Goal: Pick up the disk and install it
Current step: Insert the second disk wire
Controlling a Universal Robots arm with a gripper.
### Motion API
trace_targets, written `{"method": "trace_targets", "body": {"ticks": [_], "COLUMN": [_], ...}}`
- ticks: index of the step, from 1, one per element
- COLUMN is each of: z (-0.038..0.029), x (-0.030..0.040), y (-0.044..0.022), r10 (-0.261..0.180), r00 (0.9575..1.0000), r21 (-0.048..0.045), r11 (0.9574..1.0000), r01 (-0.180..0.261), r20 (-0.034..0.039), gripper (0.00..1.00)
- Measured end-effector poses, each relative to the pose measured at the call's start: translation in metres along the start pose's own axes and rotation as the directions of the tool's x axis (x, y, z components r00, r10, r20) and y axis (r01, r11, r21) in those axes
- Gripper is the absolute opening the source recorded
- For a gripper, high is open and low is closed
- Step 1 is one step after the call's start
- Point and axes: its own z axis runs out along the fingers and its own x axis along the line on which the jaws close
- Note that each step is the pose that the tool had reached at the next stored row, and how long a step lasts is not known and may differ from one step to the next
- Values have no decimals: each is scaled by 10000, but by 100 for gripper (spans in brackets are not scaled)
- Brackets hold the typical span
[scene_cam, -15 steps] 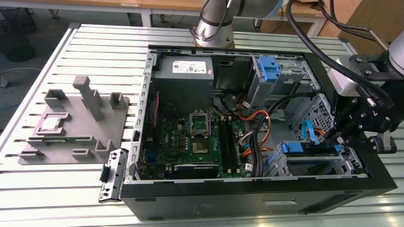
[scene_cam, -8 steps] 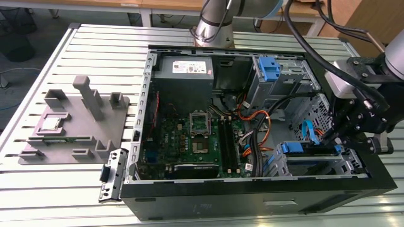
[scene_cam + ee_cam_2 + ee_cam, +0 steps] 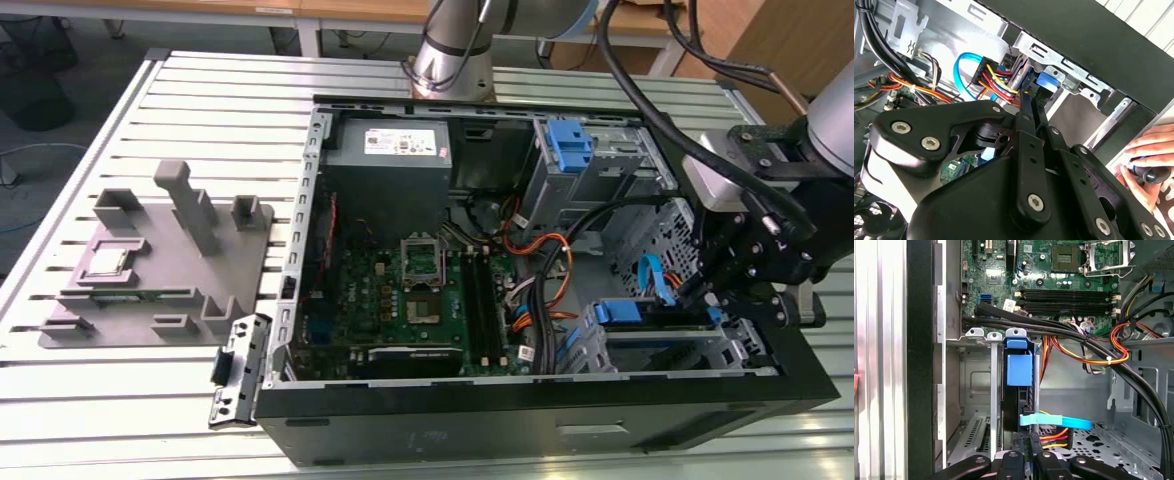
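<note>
In the exterior view, a grey tray (image 3: 160, 265) is sitting on the table (image 3: 80, 180) at the exterior view's left. The open case (image 3: 534, 400) is lying in the middle. At the exterior view's right, the arm (image 3: 827, 130) is bending down into the case's cage. The gripper (image 3: 1030, 442) is closed against the end of the disk (image 3: 1019, 390), which is standing on edge in the bay. A person's hand (image 3: 1149, 160) is resting just outside the case.

An open computer case (image 3: 534, 420) is seen lying on the slatted table (image 3: 227, 90). The gripper (image 3: 727, 290) is held inside the case at its three o'clock edge, just above the drive cage (image 3: 667, 345). A grey fixture block (image 3: 154, 265) is placed at nine o'clock, well apart.
</note>
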Motion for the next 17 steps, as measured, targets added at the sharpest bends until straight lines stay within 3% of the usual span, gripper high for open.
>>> {"method": "trace_targets", "body": {"ticks": [8,9,17], "z": [2,2,17], "x": [0,0,-36], "y": [0,0,1], "r10": [0,0,-2], "r00": [10000,10000,10000], "r21": [0,1,-1], "r11": [10000,10000,10000], "r01": [0,0,2], "r20": [0,0,-1], "gripper": [17,24,24]}}
